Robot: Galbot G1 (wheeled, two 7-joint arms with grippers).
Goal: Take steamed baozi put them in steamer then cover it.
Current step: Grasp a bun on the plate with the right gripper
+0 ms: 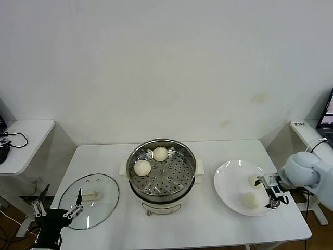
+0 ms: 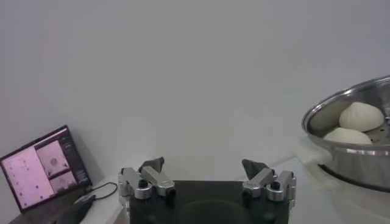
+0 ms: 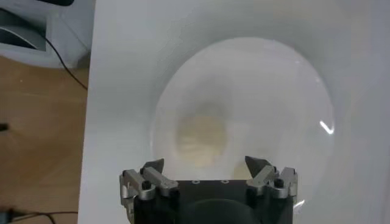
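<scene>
Baozi [image 1: 252, 200]: two on white plate [image 1: 229, 182] beneath right gripper [image 1: 274, 194], jaws spread, empty. Two more in steamer [image 1: 182, 179]. Left gripper [image 1: 56, 207]: spread wide, empty, beside glass cover [image 1: 101, 203].

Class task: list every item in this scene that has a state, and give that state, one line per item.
steamer: uncovered, holds two baozi
cover: off, flat on the table
plate: holds two more baozi
right gripper: open, over the plate's baozi
left gripper: open, empty, near the cover
</scene>
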